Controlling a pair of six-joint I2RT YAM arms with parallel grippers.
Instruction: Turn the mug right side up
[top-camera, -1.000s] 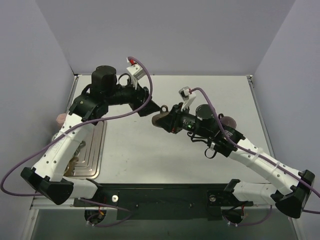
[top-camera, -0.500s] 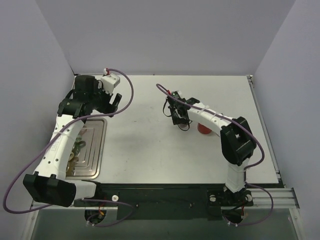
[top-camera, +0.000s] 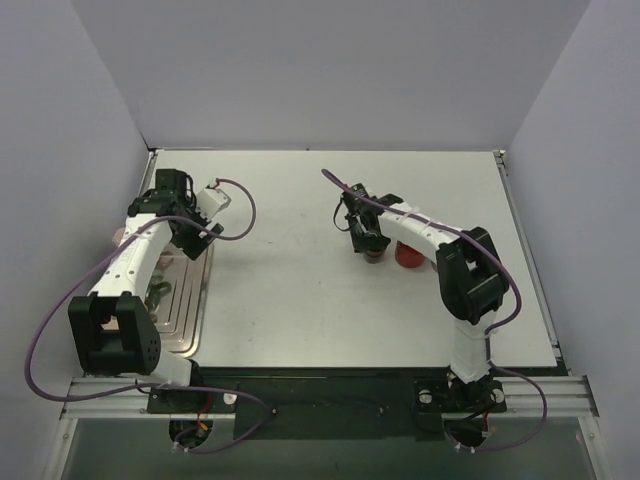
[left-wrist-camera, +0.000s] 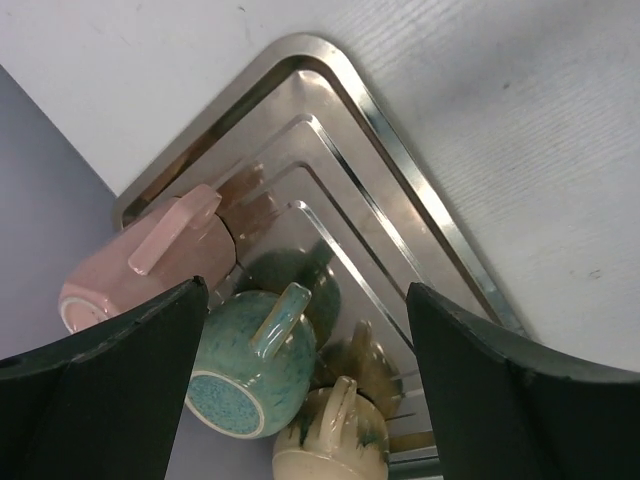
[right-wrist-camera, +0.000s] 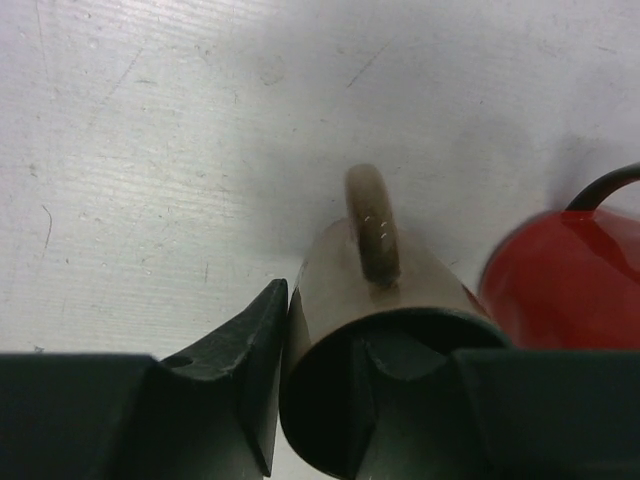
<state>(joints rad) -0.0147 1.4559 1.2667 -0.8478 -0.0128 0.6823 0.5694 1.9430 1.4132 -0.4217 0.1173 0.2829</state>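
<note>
1. Nearest, along the left edge of the worktop (top-camera: 300, 310), lies a steel tray (top-camera: 190, 322) with stepped ridges. It takes up the near and middle stretch of that edge.
2. Several mugs are crowded together in the tray on the side next to the wall. A pink mug (left-wrist-camera: 150, 262) rests on its side up against the rim. A teal mug (left-wrist-camera: 245, 365) lies just beside it, and a cream mug (left-wrist-camera: 330, 445) is touching the teal one. A darker one sits behind them, too hidden to make out.
3. The left pincer (left-wrist-camera: 305, 290) hangs over the far end of the tray, above those mugs. Its jaws are spread wide with nothing between them, and it touches none of the mugs.
4. Farther back, about the middle of the worktop and a little toward the far edge, is the brown mug (right-wrist-camera: 420, 285). The right pincer (right-wrist-camera: 325, 330) is pinching its wall, with one finger (right-wrist-camera: 245, 350) pressed against the outside and the other down inside the mouth. The mouth faces up toward the pincer, and the handle (right-wrist-camera: 372, 225) points away from it, toward the far edge. I cannot tell whether the base sits flat on the worktop or just clear of it.
5. Just beside the brown mug, on the side toward the right edge, stands a red mug (right-wrist-camera: 560, 285). Whether the two touch is not clear.
</note>
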